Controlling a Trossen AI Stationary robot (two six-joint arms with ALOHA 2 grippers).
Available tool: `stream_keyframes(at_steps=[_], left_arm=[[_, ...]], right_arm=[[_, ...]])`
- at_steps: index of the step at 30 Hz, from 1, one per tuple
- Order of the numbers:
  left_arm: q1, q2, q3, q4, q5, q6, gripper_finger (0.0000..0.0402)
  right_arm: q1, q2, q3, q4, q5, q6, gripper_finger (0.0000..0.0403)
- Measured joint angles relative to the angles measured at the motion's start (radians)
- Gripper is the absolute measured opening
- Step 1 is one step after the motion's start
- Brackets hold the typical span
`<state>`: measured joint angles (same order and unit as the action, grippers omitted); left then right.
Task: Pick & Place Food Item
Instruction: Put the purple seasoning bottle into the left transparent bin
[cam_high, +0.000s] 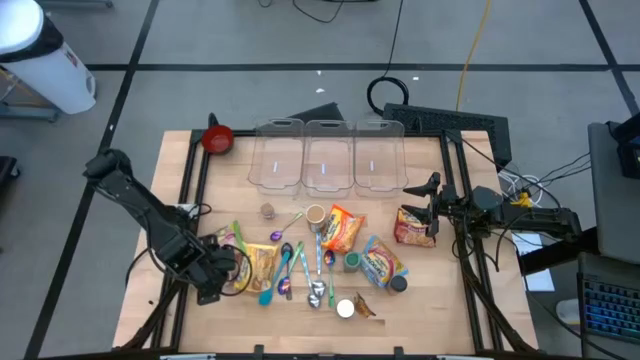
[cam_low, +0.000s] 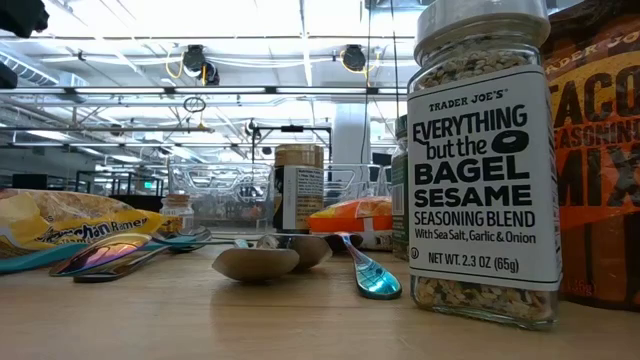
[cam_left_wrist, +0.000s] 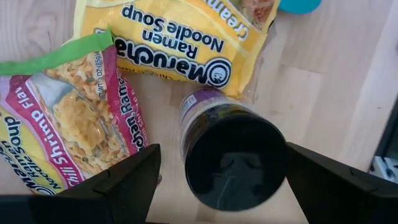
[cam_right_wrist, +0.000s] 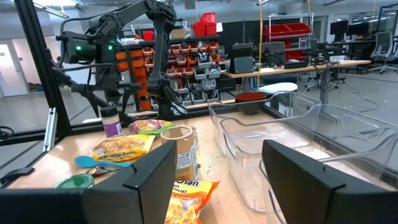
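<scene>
A wooden table (cam_high: 430, 300) is seen from above, with three clear bins (cam_high: 327, 158) lined up along its far edge and a scatter of food packets, spoons and small jars in the middle. A red bowl (cam_high: 218, 139) is set at the far left corner.

The left arm is brought low over the near left part of the table. Its gripper (cam_left_wrist: 222, 163) is held spread wide, one finger on each side of a small jar with a dark lid (cam_left_wrist: 231, 152), and nothing is pinched yet. The jar is stood upright on the wood, just beside a yellow ramen packet (cam_left_wrist: 186, 38) and a pink shrimp ramen packet (cam_left_wrist: 68, 124).

The right arm is parked at the right edge of the table, its gripper (cam_right_wrist: 217, 180) spread open and empty, pointed towards the bins.

Trouble is likely if the fingers are closed off-centre: the round jar could be pushed aside or tipped over. The edge of the pink packet, lying close to one finger, could be caught in the grip as well. A smooth lid may slip if too little of the jar is clamped.
</scene>
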<state>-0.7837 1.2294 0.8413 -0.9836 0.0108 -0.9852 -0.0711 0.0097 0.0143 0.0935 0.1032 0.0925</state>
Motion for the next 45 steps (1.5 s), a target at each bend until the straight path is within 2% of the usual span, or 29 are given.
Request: stream_keyframes(at_steps=[3, 11, 22, 29, 35, 40, 43, 45], left_arm=[[-0.005, 0.007, 0.000, 0.000, 0.002, 0.017, 0.0317], [-0.004, 0.006, 0.000, 0.001, -0.007, 0.021, 0.0210], [0.046, -0.039, 0.025, -0.036, 0.022, 0.033, 0.0210], [0.107, -0.144, 0.147, -0.069, -0.081, 0.041, 0.0210], [0.225, -0.205, 0.296, -0.082, -0.231, 0.018, 0.0210], [0.351, -0.203, 0.419, -0.160, -0.323, 0.099, 0.0210], [0.484, -0.186, 0.483, -0.176, -0.360, 0.209, 0.0210], [0.607, -0.152, 0.529, -0.175, -0.349, 0.295, 0.0210]], right_arm=[[0.000, 0.000, 0.000, 0.000, 0.000, 0.000, 0.0232], [0.000, 0.000, 0.000, 0.000, 0.000, 0.000, 0.0232], [0.000, 0.000, 0.000, 0.000, 0.000, 0.000, 0.0232], [0.000, 0.000, 0.000, 0.000, 0.000, 0.000, 0.0232], [0.000, 0.000, 0.000, 0.000, 0.000, 0.000, 0.0232], [0.000, 0.000, 0.000, 0.000, 0.000, 0.000, 0.0232], [0.000, 0.000, 0.000, 0.000, 0.000, 0.000, 0.0232], [0.000, 0.000, 0.000, 0.000, 0.000, 0.000, 0.0232]])
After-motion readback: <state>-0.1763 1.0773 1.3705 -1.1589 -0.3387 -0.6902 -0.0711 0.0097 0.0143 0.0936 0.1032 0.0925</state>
